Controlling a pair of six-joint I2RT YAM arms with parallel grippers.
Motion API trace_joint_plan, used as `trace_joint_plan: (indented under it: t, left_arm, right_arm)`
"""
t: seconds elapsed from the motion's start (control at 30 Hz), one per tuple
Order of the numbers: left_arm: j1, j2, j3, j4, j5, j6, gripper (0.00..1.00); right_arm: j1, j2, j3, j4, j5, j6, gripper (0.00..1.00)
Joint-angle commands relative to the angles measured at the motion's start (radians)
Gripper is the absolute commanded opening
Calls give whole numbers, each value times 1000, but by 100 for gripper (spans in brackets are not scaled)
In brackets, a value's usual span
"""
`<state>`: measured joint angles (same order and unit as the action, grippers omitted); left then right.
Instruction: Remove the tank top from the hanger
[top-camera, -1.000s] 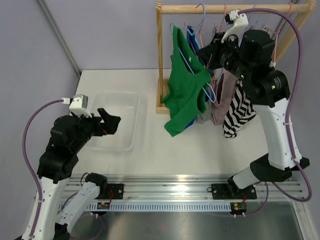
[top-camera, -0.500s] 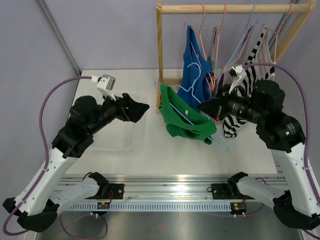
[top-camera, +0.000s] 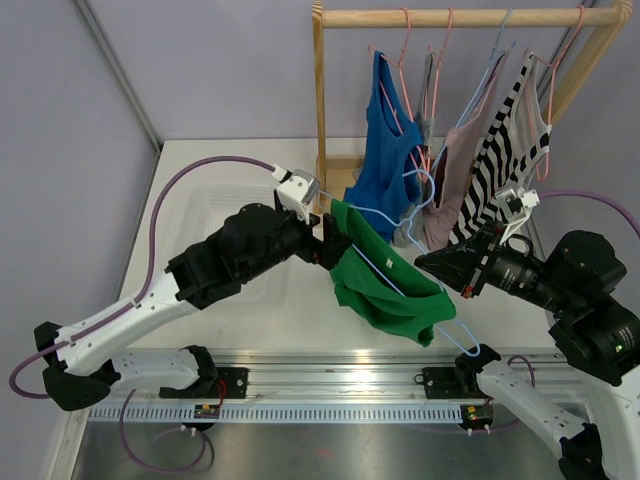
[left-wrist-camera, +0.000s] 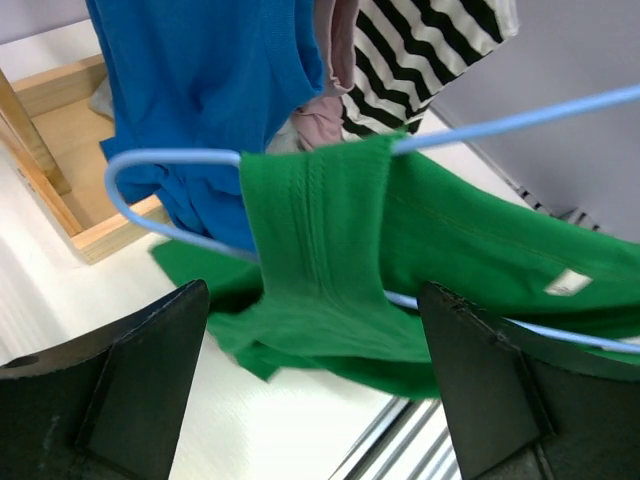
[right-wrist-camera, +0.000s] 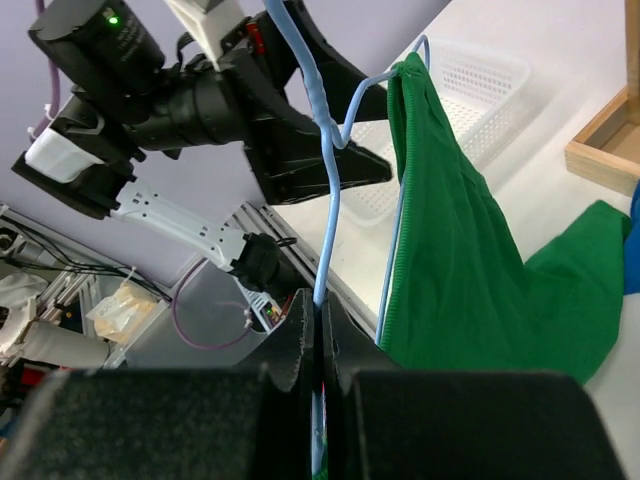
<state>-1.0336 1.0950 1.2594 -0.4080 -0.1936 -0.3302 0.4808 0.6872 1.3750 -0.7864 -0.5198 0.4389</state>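
So on the far left the white counter has a white basket on it, mostly hidden under the left arm in the top view. The left gripper is reaching across to the middle, and its jaws are spread wide, not gripping anything. In the left wrist view the strap end of the green tank top sits in the gap between the two fingers, and I can't see either of them touching the cloth. The top is on the light blue hanger, with one strap looped over the rounded end nearest the left gripper and the rest sagging in a bunch underneath. The whole thing is up in the air over the counter, just in front of the wooden rack and off its rail. The hanger lies tilted, high on the left gripper's side and running down toward the near right. Behind it a blue top hangs on the rail. Further right, the right gripper has its jaws pinched tight on the hanger wire; the right wrist view shows the wire running straight up out of the closed fingers. Past that, a mauve top and a black-and-white striped top hang on the rail too.
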Motion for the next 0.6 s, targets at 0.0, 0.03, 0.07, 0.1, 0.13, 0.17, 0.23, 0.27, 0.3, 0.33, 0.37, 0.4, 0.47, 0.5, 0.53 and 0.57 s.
trace_joint_plan:
  t: [0.0,0.03,0.07,0.1,0.13,0.17,0.23,0.27,0.3,0.33,0.37,0.4,0.47,0.5,0.53,0.57]
  left_arm:
    - [-8,8,43,87,-83,37,86]
    - [-6,9,40,104,-83,39,82]
    - [-8,11,41,109,-79,42,76]
    - [-8,16,43,109,-81,48,70]
    - [-8,19,52,106,-84,49,64]
    - [-8,22,57,101,-104,57,34]
    - [-8,22,57,98,-113,62,29]
    - [-8,23,55,92,-122,63,24]
    - [-8,23,58,87,-148,63,9]
    - [-8,25,58,81,-164,59,5]
    - [-6,23,60,65,-177,56,1]
    - [-6,22,61,58,-216,54,0]
    - [-6,13,63,32,-265,33,0]
    - [-6,8,61,23,-333,27,0]
    - [-6,8,66,11,-377,7,0]
    - [-5,8,69,-21,-420,-3,0]
  right_arm:
    - [7,-9,4,24,-62,47,0]
    - [8,-12,6,19,-65,46,0]
    - [8,-12,13,13,-62,44,0]
    - [8,-11,18,-6,-60,37,0]
    - [7,-14,24,-13,-46,31,0]
    - [7,-24,38,-36,-5,17,0]
    - [7,-34,41,-42,6,12,0]
    - [7,-38,45,-45,17,9,0]
    - [8,-40,48,-54,23,6,0]
    - [7,-43,50,-63,32,-5,0]
    - [7,-46,52,-71,53,-12,0]
    - [7,-46,45,-79,63,-22,0]
    - [7,-38,29,-102,67,-60,0]
    - [7,-34,21,-109,60,-74,0]
    - [8,-31,12,-112,43,-101,0]
    - [7,-32,1,-109,-18,-121,0]
